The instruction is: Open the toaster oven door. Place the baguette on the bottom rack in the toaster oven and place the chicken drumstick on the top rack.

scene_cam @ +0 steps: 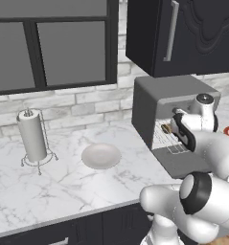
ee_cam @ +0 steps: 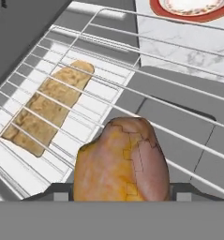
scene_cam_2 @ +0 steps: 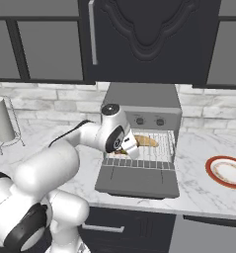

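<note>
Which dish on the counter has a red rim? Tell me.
The plate right of the toaster oven has the red rim; the dish left of it, near the paper towel roll, is plain pale grey.

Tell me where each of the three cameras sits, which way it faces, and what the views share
Left base view: behind the arm's left, facing the toaster oven; white arm lower right.
Right base view: behind its right, facing the toaster oven door, which is down; arm lower left.
Hand view: on the hand, looking past the chicken drumstick through the top rack at the baguette.
Shared: both base views show the paper towel roll.
</note>
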